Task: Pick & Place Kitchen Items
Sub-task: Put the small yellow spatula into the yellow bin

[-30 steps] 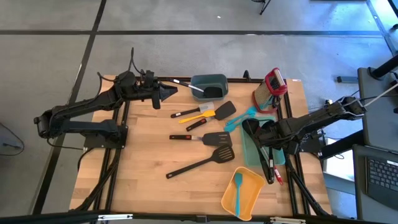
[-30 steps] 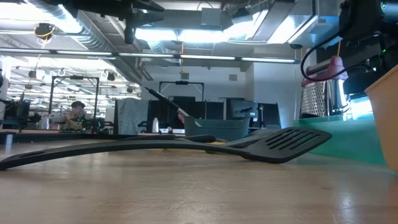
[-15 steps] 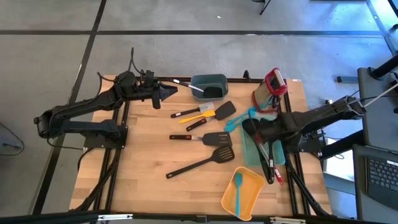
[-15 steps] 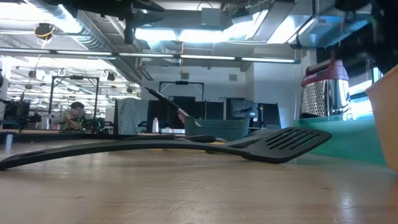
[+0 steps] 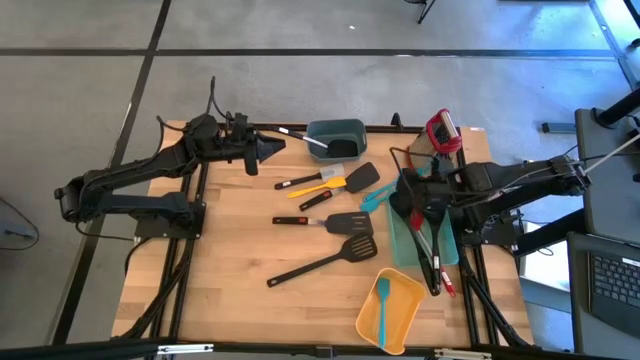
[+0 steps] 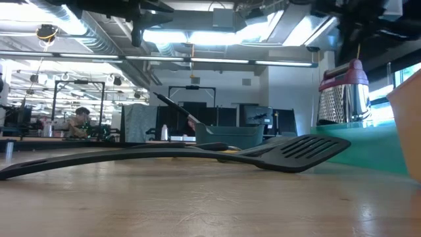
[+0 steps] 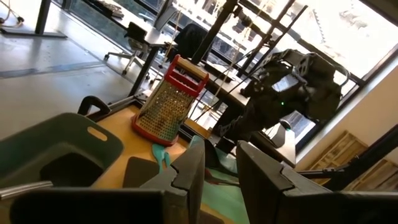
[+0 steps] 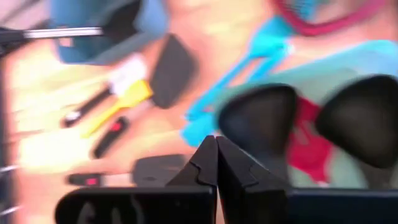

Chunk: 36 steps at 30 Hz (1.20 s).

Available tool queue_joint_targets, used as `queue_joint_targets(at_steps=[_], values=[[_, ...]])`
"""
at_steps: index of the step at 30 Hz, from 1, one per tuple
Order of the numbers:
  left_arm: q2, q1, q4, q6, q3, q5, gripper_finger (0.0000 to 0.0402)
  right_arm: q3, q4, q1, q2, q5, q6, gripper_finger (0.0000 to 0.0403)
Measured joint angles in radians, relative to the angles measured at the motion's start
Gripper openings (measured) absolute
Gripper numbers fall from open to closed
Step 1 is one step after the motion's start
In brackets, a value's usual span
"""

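Between picks: the right pincer (image 5: 408, 192), pressed together and empty, hovers over the long teal plastic tray (image 5: 448, 250); next it must spread above a utensil. The left pincer (image 5: 272, 147), slightly parted, holds nothing.

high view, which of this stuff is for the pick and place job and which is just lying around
For the job:
- black slotted turners
- yellow-headed spatula
- white spatula
- teal spatula in the yellow tray
- ladles on the teal tray
- teal bin

Just lying about:
- grater
- laptop off the table
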State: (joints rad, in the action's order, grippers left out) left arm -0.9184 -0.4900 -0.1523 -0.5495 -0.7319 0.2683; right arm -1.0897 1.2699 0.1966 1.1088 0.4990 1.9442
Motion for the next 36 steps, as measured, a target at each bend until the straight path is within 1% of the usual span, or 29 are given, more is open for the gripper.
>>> queue_joint_targets(at_steps=[9, 15, 22, 30, 36], values=[[0.0, 0.0, 0.09, 0.027, 0.0, 0.021, 0.0086, 0.0, -0.347, -0.084, 0.006, -0.001, -0.313, 0.0], [0.0, 0.0, 0.162, 0.058, 0.0, 0.016, 0.0086, 0.0, -0.486, -0.131, 0.01, -0.01, -0.488, 0.0], [-0.047, 0.0, 0.202, 0.049, 0.0, -0.035, 0.0086, 0.0, -0.494, -0.176, 0.01, -0.05, -0.615, 0.0], [-0.198, 0.0, 0.199, -0.047, 0.0, -0.043, 0.0086, 0.0, -0.416, -0.272, 0.01, -0.183, -0.805, 0.0], [-0.31, 0.0, 0.192, -0.068, 0.0, -0.043, 0.0086, 0.0, -0.414, -0.316, 0.01, -0.196, -0.929, 0.0]])
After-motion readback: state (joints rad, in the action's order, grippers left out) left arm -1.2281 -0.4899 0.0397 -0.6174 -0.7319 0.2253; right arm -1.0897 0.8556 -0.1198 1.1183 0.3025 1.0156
